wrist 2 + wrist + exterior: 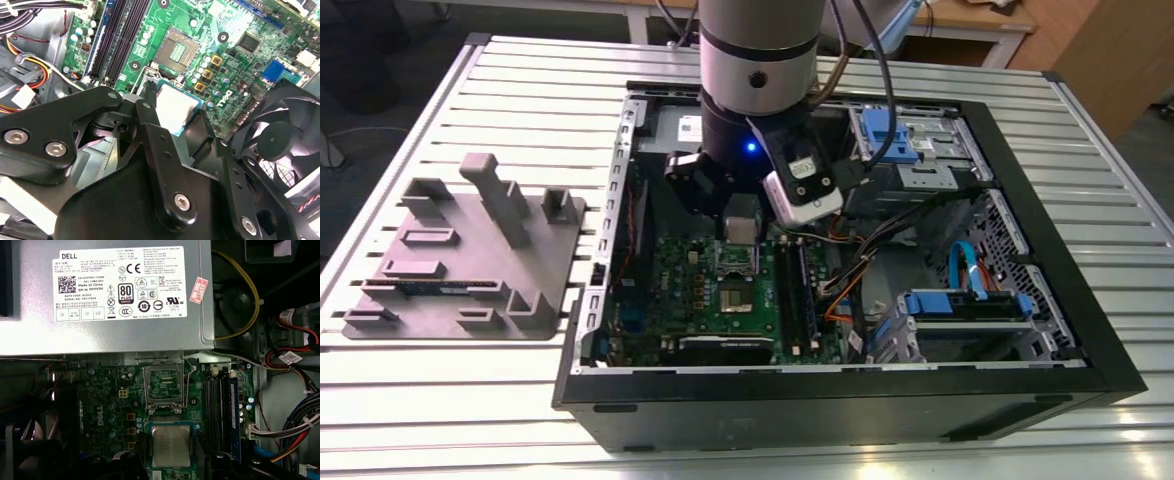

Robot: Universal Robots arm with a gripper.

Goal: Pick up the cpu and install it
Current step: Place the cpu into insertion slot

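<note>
Jaws are pressed onto two opposite edges of the cpu [171, 442], so it is pinched flat in the gripper [173, 460], over the motherboard [100, 405] & just beside the open socket [165, 385], inside an open PC case [854, 405]. Case is laid on a slatted metal table [467, 400]; a grey fixture block [467, 260] is seen at 9 o'clock of it, a wooden desk [987, 25] at 12. Table & room are given by the exterior view; a labelled PSU [30, 325] is added by the first wrist view, a black fan [285, 135] by the second wrist view.
</note>
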